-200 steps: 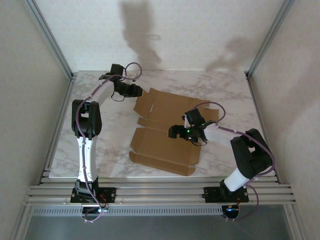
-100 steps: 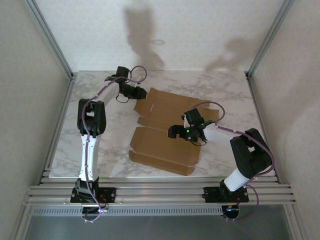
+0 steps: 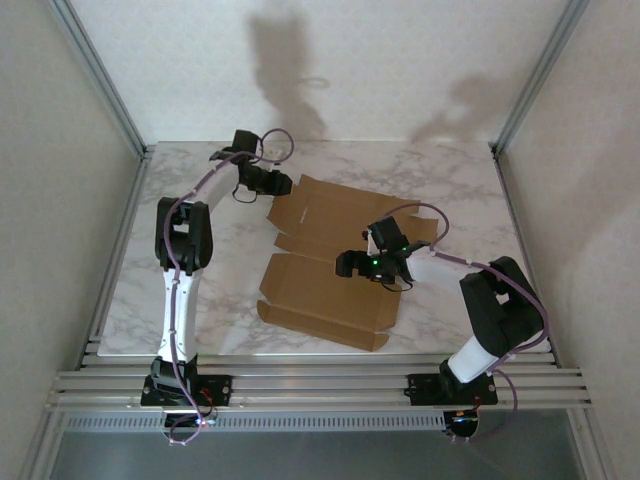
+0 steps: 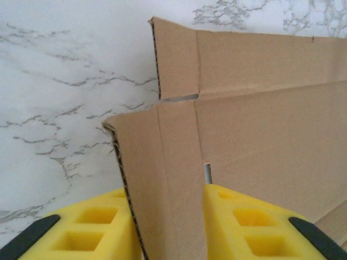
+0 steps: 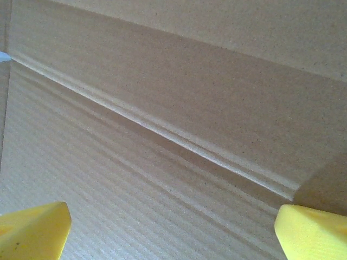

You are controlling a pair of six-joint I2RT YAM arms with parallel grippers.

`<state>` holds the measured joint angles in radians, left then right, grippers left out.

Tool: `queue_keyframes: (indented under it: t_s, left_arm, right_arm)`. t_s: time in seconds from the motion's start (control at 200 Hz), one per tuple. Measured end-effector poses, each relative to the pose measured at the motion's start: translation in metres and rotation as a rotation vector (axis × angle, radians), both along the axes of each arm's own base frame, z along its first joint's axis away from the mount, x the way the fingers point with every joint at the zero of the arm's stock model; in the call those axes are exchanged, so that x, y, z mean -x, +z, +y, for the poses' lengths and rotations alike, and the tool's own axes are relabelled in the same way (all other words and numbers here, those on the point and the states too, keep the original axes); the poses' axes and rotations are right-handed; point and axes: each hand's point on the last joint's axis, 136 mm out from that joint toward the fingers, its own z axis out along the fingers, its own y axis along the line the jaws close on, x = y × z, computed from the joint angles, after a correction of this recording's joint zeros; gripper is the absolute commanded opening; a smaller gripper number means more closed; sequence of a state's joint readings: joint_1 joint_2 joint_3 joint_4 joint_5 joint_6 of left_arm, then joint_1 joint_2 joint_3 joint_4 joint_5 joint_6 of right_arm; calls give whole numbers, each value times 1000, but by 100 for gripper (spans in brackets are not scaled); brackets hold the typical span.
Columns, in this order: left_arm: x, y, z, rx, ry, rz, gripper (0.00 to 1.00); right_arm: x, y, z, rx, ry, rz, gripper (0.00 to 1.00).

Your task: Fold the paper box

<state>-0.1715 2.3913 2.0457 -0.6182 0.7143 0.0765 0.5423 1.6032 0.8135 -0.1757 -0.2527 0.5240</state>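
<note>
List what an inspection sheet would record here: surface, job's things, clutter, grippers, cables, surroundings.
Surface: white marble-patterned table, bare around the work.
Job's things: paper box, brown cardboard, unfolded and mostly flat; its far-left corner flap stands up.
Clutter: nothing seen.
Grippers: left gripper part open around that flap, a yellow pad on each side; right gripper open wide, close above a crease near the sheet's middle.
Cables: purple cables run along both arms; the right one arcs over the cardboard.
Surroundings: aluminium frame rail at the near edge, plain white walls.
</note>
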Motion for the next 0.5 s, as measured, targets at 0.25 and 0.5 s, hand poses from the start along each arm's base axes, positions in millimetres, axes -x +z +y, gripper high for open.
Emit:
queue_keyframes:
  t_s: [0.25, 0.5]
  left_arm:
    - [-3, 5, -1, 1, -20, -30, 13]
    - [9, 3, -8, 48, -50, -45, 16]
  right_arm:
    - [0, 0, 0, 6, 6, -7, 98]
    - [9, 16, -6, 42, 63, -27, 98]
